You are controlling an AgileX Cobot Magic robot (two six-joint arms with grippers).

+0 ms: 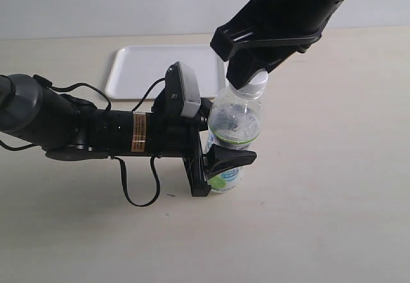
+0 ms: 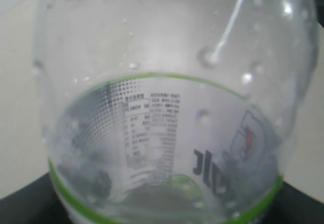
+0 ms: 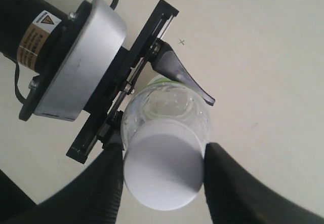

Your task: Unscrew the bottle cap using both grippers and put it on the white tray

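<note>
Bottle (image 1: pixel 236 120), clear plastic, green-rimmed label, left gripper (image 1: pixel 224 150) clamped on its body, right gripper (image 1: pixel 254 68) closed on white bottle cap (image 3: pixel 162 172).

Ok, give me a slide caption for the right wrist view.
Right gripper pinches the round white plastic bottle cap while the left gripper clamps the clear plastic drink bottle.

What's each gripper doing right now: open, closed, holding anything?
Left gripper: closed on the bottle, at its label.
Right gripper: closed on the bottle cap, which is on the bottle.
</note>
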